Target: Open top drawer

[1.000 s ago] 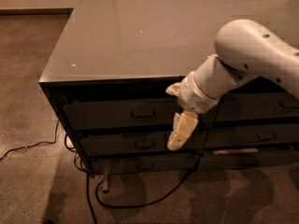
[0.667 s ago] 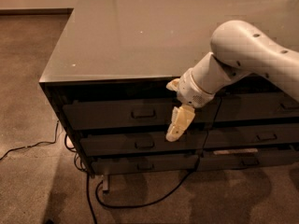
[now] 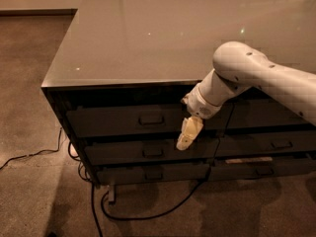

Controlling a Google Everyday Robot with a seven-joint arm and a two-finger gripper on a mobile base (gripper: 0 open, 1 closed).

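Floor [image 3: 34,206], nearest you: two cables on it. One thick black cable [image 3: 148,215] loops out from under the cabinet at 6 o'clock. One thin cable [image 3: 24,158] trails off towards 9 o'clock.

Cabinet front: drawers in two columns, three fronts on the left, and at least two on the right, where the arm [image 3: 256,78] covers the uppermost. You can count five handles.

Hand [image 3: 188,135]: one, cream-coloured, pointing down in front of the left column. It sits at about 4 o'clock from the handle [image 3: 151,119] of the top drawer [image 3: 108,123], near it but touching neither. The hand is apart.

Top drawer: uppermost front in the left column, directly under the tabletop [image 3: 148,33], shut. Judged progress: nothing is pulled out yet. You have yet to bring the hand to the handle, grip it and pull.

Tabletop, farthest: one glossy grey surface.
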